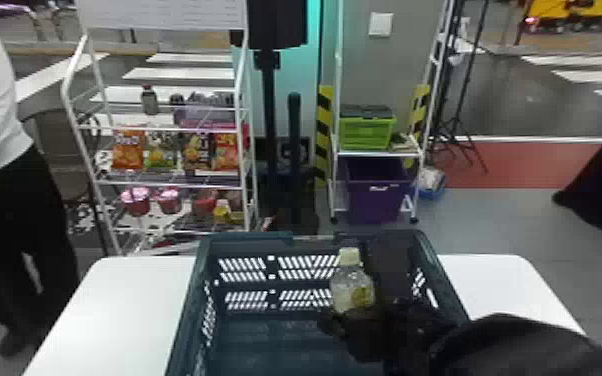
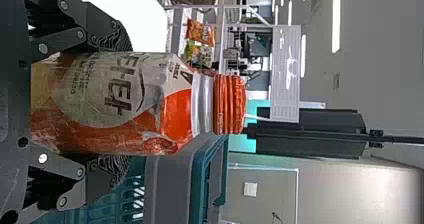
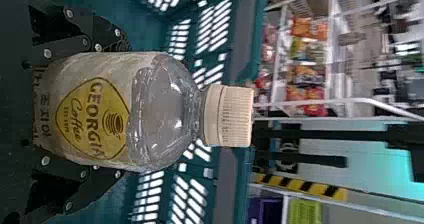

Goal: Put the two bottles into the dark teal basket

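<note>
A clear bottle (image 1: 352, 290) with a pale cap is held upright by the right gripper (image 1: 360, 320) inside the dark teal basket (image 1: 245, 240), which is set on a white table (image 1: 125, 300). An orange bottle (image 2: 170, 114) is squeezed upright by the left gripper (image 2: 117, 106) near the basket.

In the head view, the right arm (image 1: 520, 345) comes in from four o'clock, and the right claw (image 1: 352, 320) is near half past five. The wrist is perhaps bent, but it looks too dark to be sure. The left claw (image 2: 120, 104) is clasping, its two fingers apart; the right one clasps likewise.
</note>
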`<state>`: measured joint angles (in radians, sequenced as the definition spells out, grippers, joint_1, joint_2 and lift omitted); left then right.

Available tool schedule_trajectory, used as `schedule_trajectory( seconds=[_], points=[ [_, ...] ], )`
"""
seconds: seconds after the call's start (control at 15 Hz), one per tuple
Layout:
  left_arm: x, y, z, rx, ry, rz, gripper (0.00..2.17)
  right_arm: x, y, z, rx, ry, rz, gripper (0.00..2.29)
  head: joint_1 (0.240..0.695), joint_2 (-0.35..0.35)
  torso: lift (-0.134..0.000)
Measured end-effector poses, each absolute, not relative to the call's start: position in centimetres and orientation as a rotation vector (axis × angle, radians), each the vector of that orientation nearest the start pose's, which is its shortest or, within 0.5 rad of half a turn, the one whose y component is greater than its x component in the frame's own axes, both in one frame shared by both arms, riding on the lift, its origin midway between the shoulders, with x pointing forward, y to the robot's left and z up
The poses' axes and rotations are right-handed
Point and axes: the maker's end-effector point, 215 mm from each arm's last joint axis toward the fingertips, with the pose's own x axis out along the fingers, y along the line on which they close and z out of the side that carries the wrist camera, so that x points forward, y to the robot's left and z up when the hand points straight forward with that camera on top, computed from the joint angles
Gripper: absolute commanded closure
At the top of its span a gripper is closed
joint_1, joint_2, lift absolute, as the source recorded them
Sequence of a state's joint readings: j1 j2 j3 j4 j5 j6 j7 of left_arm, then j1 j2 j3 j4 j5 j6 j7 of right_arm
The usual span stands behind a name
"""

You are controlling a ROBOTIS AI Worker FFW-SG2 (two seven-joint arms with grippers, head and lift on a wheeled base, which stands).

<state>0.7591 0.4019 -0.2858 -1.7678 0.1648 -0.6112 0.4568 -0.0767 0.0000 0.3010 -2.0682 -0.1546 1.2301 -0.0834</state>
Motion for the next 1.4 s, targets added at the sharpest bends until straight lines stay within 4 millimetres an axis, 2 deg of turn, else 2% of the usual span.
schedule_trajectory(
  seconds=[0.2, 0.4, 0.67, 0.8, 0.93, 1.0, 1.27, 1.4],
  points=[
    [30.2, 24.7, -42.4, -0.042, 0.038, 0.071, 2.15, 50.4, -6.3, -40.6, -0.114, 0.811, 0.318, 2.20, 0.499, 0.000, 0.000],
    [30.4, 24.9, -42.7, -0.042, 0.041, 0.075, 2.15, 51.2, -7.0, -42.4, -0.141, 0.889, 0.310, 2.20, 0.499, 0.000, 0.000],
    [30.6, 25.3, -43.1, -0.045, 0.047, 0.079, 2.15, 52.5, -7.9, -44.6, -0.161, 0.961, 0.293, 2.07, 0.499, 0.000, 0.000],
    [30.7, 25.4, -43.3, -0.045, 0.049, 0.081, 2.15, 52.6, -7.7, -45.1, -0.156, 0.983, 0.300, 1.74, 0.499, 0.000, 0.000],
    [30.8, 25.6, -43.5, -0.047, 0.053, 0.079, 2.15, 52.5, -7.4, -45.3, -0.145, 0.990, 0.312, 0.15, 0.499, 0.000, 0.000],
    [30.9, 25.6, -43.5, -0.049, 0.054, 0.078, 2.15, 52.6, -7.3, -45.2, -0.141, 0.987, 0.315, 0.00, 0.499, 0.000, 0.000],
    [31.2, 25.6, -43.4, -0.053, 0.048, 0.079, 2.15, 53.1, -7.3, -44.6, -0.137, 0.968, 0.308, 0.00, 0.499, 0.000, 0.000],
    [31.2, 25.7, -43.4, -0.053, 0.048, 0.079, 2.15, 53.5, -6.7, -43.3, -0.133, 0.928, 0.316, 0.01, 0.499, 0.000, 0.000]
  ],
)
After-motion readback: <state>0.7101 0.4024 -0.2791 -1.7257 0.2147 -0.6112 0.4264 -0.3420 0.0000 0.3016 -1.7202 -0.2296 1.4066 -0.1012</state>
